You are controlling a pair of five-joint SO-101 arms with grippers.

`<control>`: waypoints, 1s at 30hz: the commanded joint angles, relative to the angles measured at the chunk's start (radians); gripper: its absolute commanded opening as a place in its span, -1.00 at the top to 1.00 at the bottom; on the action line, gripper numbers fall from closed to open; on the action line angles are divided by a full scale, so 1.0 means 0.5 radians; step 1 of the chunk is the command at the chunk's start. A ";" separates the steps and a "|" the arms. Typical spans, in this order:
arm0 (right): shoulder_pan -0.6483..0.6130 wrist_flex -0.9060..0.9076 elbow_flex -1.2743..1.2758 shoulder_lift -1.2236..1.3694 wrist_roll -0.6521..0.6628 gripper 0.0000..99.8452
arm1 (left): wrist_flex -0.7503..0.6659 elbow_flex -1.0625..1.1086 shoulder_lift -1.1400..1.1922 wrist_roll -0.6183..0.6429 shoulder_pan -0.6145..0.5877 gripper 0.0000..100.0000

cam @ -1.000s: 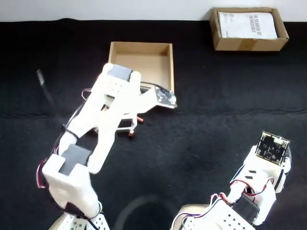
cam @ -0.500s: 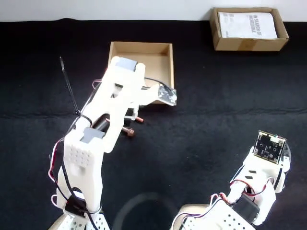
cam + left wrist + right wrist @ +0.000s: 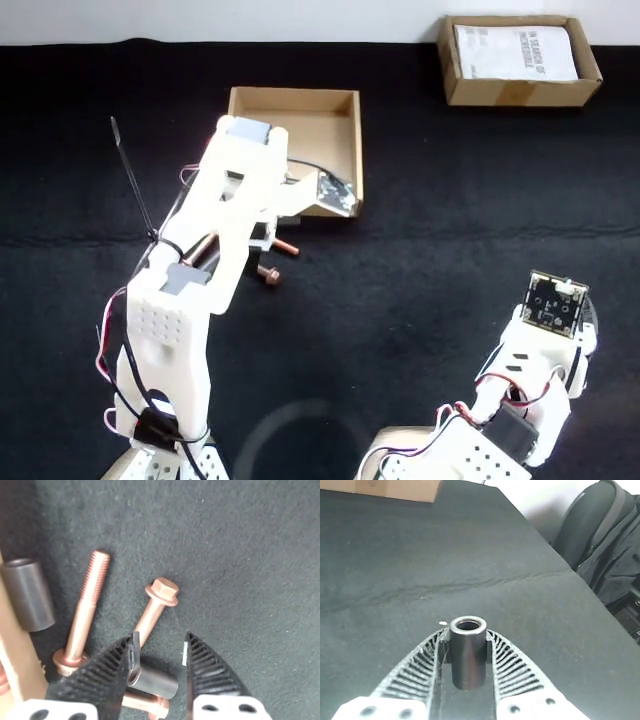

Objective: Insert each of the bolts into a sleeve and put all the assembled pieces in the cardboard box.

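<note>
Three copper bolts lie on the table (image 3: pixel 420 250): a long bolt (image 3: pixel 82 610), a shorter bolt (image 3: pixel 156 605), and a third bolt (image 3: pixel 145 705) partly hidden beneath a sleeve. There are three dark sleeves: a first sleeve (image 3: pixel 29 596) beside the long bolt, a second sleeve (image 3: pixel 154 681) over the third bolt, and an upright sleeve (image 3: pixel 467 652) in the right wrist view. There are two cardboard boxes: an open box (image 3: pixel 310 130) toward the table's far edge and a paper-holding box (image 3: pixel 520 93) at its far right corner.
</note>
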 commanded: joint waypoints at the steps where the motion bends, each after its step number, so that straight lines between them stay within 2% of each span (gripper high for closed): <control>1: -0.020 -0.011 0.008 -0.020 0.052 0.98 | 0.012 -0.063 0.048 -0.098 -0.020 0.69; 10: -0.020 -0.014 0.014 -0.020 0.107 0.98 | 0.000 -0.078 0.250 -0.086 0.081 0.71; 15: -0.020 -0.060 0.066 -0.023 0.107 0.98 | -0.006 -0.078 0.265 -0.083 0.133 1.00; 24: -0.011 -0.100 0.118 -0.020 0.092 0.98 | 0.012 -0.127 0.198 0.473 0.127 0.98; 30: -0.014 -0.100 0.115 -0.020 0.104 0.98 | 0.012 -0.127 0.097 0.463 0.127 0.98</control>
